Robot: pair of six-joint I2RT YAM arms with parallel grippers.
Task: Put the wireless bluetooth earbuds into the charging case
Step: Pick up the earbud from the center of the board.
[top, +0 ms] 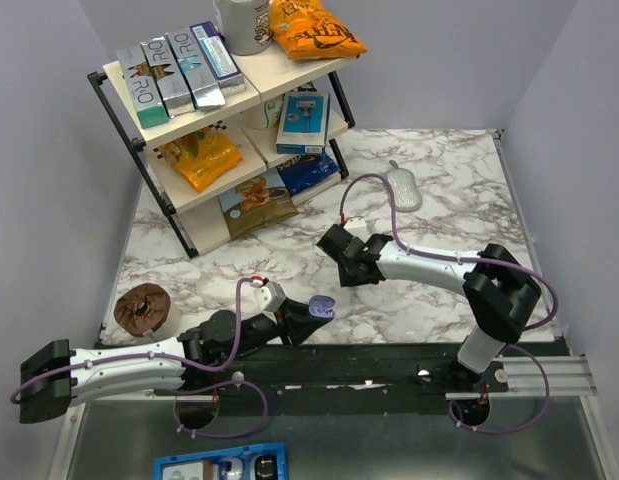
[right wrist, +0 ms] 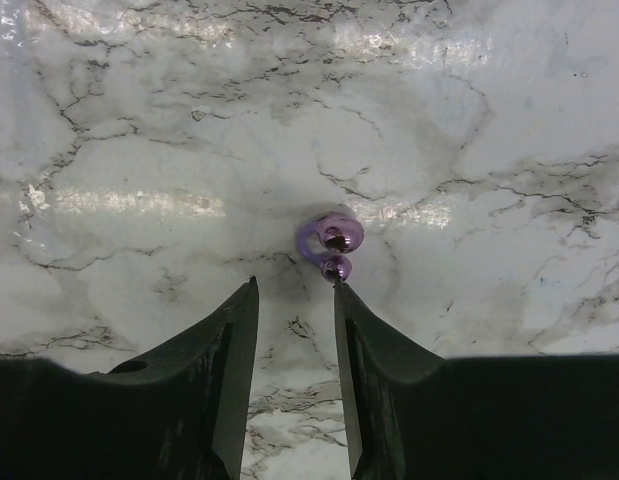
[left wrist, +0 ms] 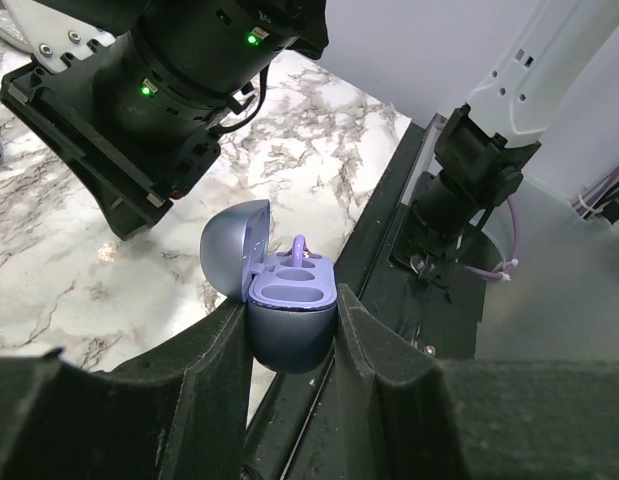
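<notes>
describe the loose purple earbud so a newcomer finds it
Find the marble table, then the right gripper over it. Just beyond its tips lies the earbud: a tiny translucent purple loop with two shiny beads, lying on bare marble, not in the charging case the left gripper holds.

Robot lab test cell, dressed as mock shop. Plain walls [top: 49,150] box in marble-print table [top: 459,160]. Shelf rack [top: 274,68] at 11 o'clock: snack bags [top: 314,30], boxed goods [top: 179,70]. Mounting rail [top: 369,378] at 6 o'clock.
</notes>
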